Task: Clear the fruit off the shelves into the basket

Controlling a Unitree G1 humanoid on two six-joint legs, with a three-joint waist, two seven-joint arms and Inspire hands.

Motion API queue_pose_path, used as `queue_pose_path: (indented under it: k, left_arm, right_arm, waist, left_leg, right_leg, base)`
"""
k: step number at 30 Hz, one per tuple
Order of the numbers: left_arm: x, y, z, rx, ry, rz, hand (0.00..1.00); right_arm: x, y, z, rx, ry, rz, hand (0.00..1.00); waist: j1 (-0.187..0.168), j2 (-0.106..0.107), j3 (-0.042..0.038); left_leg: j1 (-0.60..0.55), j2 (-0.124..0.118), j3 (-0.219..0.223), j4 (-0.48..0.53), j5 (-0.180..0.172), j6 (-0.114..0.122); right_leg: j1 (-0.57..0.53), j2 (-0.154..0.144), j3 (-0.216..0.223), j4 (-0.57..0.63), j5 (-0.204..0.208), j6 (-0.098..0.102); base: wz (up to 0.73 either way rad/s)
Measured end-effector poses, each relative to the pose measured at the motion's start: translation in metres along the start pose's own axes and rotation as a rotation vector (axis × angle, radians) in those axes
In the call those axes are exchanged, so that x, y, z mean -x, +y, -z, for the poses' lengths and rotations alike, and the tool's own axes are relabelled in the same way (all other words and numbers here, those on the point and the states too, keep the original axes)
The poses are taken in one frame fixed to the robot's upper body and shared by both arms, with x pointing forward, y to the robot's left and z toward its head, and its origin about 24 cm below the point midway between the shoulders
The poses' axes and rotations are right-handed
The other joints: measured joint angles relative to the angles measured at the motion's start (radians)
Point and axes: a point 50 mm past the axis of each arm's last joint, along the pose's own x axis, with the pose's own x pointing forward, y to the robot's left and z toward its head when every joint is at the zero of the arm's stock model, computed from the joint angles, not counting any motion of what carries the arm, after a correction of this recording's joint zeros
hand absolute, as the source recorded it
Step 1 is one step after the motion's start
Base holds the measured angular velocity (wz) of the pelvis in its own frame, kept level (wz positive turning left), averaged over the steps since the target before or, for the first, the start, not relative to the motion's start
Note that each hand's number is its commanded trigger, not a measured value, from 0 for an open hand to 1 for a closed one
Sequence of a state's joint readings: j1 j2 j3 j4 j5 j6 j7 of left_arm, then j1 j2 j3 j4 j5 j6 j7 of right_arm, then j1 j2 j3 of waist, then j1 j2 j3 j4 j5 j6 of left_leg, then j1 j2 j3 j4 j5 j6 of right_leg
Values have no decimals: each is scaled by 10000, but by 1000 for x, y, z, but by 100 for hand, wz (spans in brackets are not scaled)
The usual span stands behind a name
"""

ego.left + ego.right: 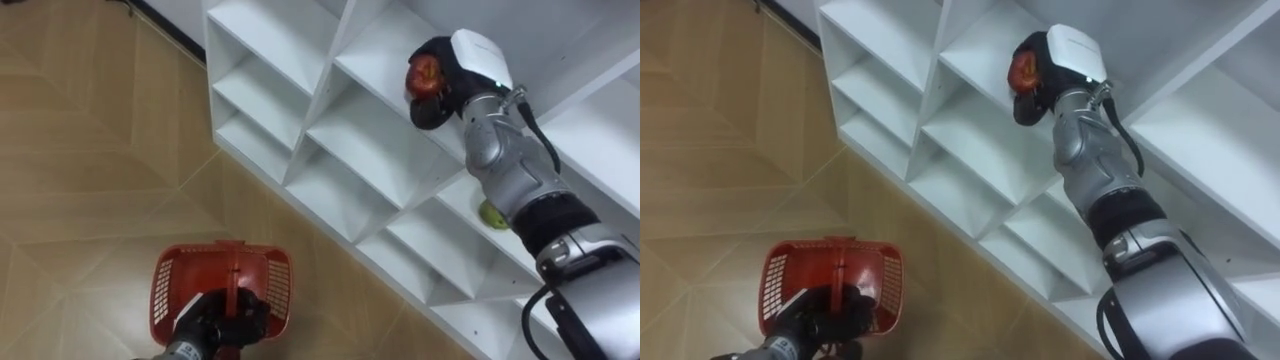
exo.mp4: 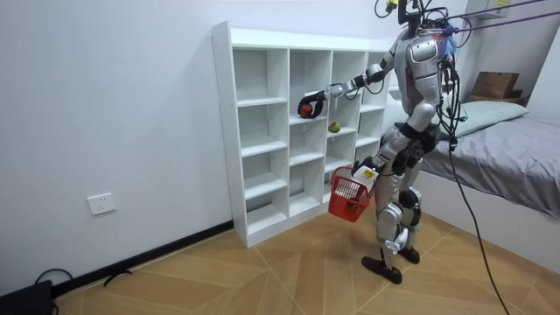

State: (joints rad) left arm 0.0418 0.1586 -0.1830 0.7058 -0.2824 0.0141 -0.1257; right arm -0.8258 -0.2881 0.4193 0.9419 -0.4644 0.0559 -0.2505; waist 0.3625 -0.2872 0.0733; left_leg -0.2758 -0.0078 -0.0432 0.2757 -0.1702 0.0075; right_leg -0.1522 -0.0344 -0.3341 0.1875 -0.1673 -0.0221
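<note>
A red plastic mesh basket (image 1: 168, 288) hangs at 7 o'clock in the eye views. The robot's left hand (image 1: 215, 322) has its fingers clamped round the basket's handle. Red mesh lining shows through the basket's open top.

At 1 o'clock, the right hand (image 1: 467, 62) reaches into the white wooden cubby shelf unit (image 1: 270, 30). Its dark fingers are part open around, and closing on, a red round apple (image 1: 424, 75). The apple is at the mouth of an upper compartment. Whether it rests on the shelf board or hangs just above it cannot be told.

A small yellow-green fruit (image 1: 492, 214) lies on a shelf board at about 5 o'clock from the apple. The right forearm partly covers it. In the room view it sits in the next column toward the room view's right, a little lower than the apple.

The other compartments in sight show bare white boards. Their front edges run diagonally across the eye views, from 11 o'clock down to 5 o'clock.

The pale herringbone wood floor (image 1: 90, 150) spreads from 8 to 11 o'clock beside the basket.

In the room view the robot stands upright at the shelf unit's far end, with the basket at thigh height just in front of the lower compartments. A grey-covered bed (image 2: 516, 175) stands behind it at 3 o'clock, with a strip of floor between.
</note>
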Motion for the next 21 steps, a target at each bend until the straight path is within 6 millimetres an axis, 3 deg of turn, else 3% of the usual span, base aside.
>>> queue_pose_path:
  k: [15,21]
  left_arm:
    - [2,2,3,-105,93,-28,100]
    - [5,2,1,-134,-113,-28,100]
  right_arm:
    - [0,0,-3,115,-115,-88,100]
    - [-2,-19,-26,-85,-1155,497,100]
  waist:
    - [-16,4,-3]
    - [-117,14,-22]
  left_leg:
    - [6,10,20,10,1,-2]
    - [61,25,54,7,2,-4]
  right_leg:
    - [9,12,4,-8,3,-4]
    - [43,22,45,-15,3,-5]
  base:
    - [0]
    - [0]
